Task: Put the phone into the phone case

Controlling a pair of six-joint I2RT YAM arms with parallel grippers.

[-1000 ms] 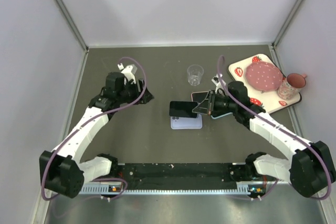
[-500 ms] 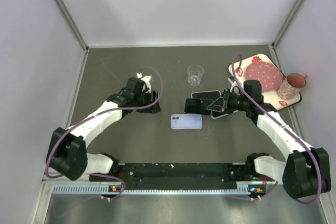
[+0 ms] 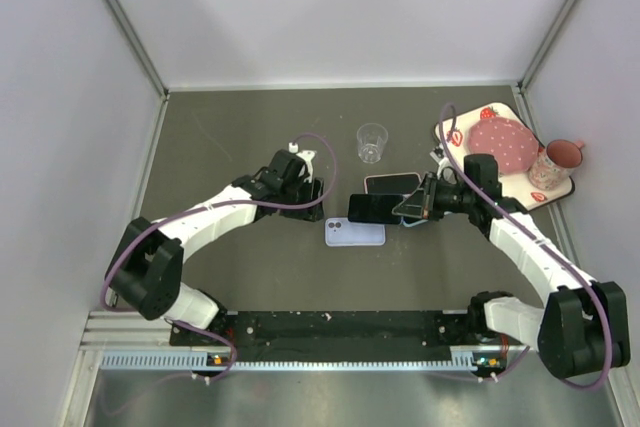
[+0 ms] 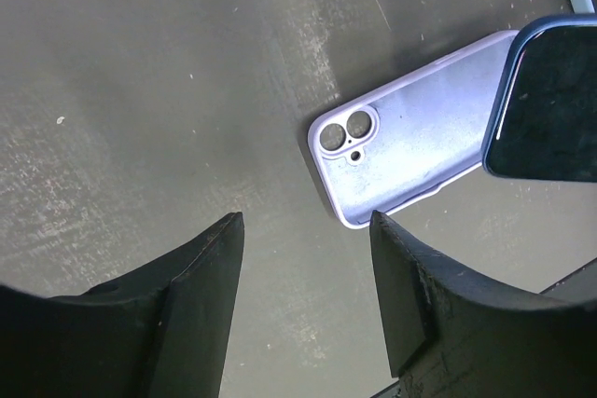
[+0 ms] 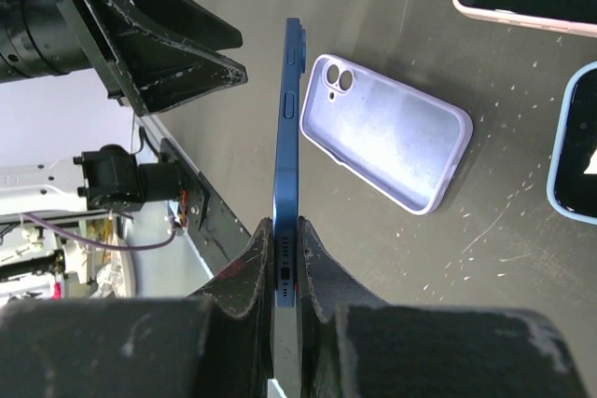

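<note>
Phone is up in the air at the middle of the top view, hanging over the far edge of the lilac case. The right claw is clamped on its bottom end, and the phone is held roughly flat. The case lies open side up on the counter, with its camera cutout toward the left of the frame. The left claw hovers just left of it, its fingers apart with nothing between them.

From where I stand, the grip looks like the weak spot. Only 1 short end is pinched, so the phone could pivot or slip once a corner presses into the case. Nothing pins the case either, so it may skate across the counter instead of taking the phone, unless the left claw braces it. That claw is close, and the 2 could knock together. If the phone comes down with its lenses at the wrong end, it won't seat.

A pink-rimmed phone lies just behind and could get bumped.

I can read no brand or writing on anything.
</note>
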